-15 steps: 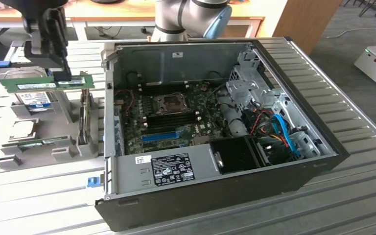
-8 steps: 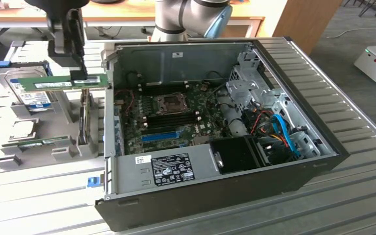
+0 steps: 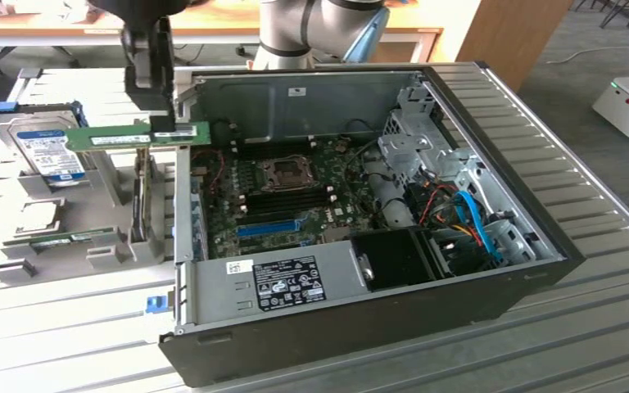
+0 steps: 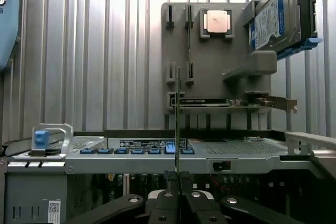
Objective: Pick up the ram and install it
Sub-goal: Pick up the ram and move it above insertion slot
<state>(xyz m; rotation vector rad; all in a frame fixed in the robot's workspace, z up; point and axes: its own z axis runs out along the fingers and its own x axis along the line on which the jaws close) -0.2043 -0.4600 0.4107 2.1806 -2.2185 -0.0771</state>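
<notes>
The ram [image 3: 128,137] is a long green stick with a pale label. It hangs level in the air over the case's wall at the exterior view's left. My gripper [image 3: 163,123] is shut on it from above, near its end closest to the case. In the wrist view the ram [image 4: 178,119] shows edge-on as a thin line rising from between my gripper [image 4: 178,181], its fingertips pressed together on it. Inside the open computer case [image 3: 511,278], the dark memory slots [image 3: 288,199] lie on the motherboard below the CPU socket [image 3: 289,170].
A grey parts rack [image 3: 96,246] stands on the ribbed metal table beside the case. It holds a hard drive [image 3: 50,151], a second green stick [image 3: 74,239] and a card. A blue slot strip [image 3: 265,228], cables [image 3: 473,217] and a black fan [image 3: 402,258] crowd the case interior.
</notes>
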